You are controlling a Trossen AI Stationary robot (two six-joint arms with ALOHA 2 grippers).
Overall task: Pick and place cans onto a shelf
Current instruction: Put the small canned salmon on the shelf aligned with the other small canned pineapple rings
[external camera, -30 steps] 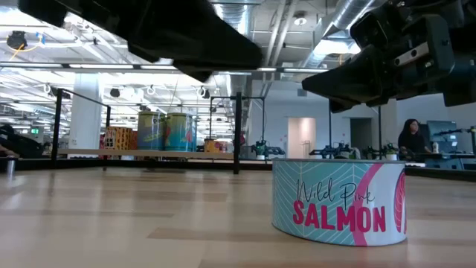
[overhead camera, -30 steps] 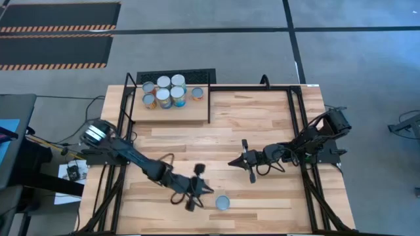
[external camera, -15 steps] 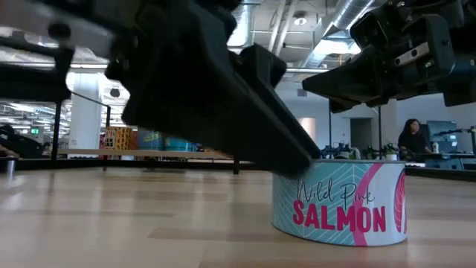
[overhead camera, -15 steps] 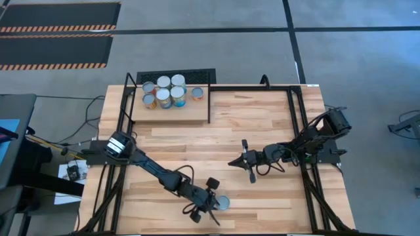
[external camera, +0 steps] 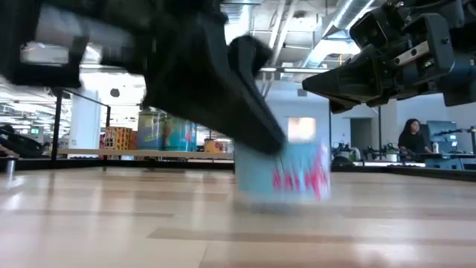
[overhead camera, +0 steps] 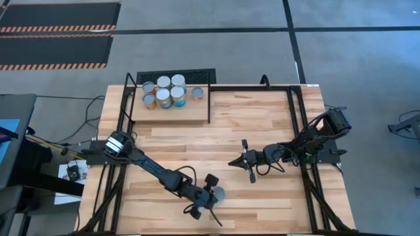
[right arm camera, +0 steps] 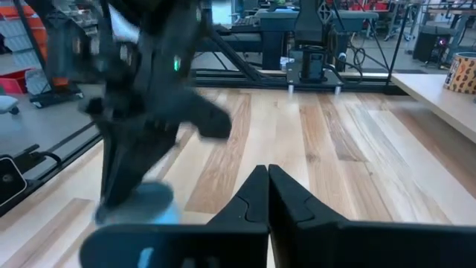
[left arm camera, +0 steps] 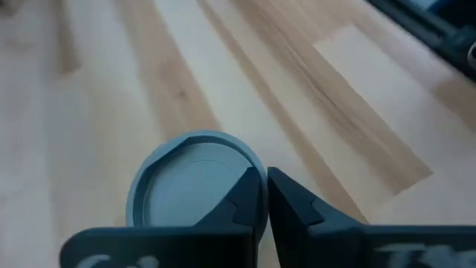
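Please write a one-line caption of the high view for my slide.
Left hand reaches the lone can near the table's front edge; seven cans stand on the shelf.

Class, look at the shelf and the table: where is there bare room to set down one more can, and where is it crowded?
The shelf is bare along its near edge and right end, by the black rod. Its far left corner is crowded with seven cans. The table lies bare between shelf and arms. The near edge is busy: the left gripper is at the lone can.
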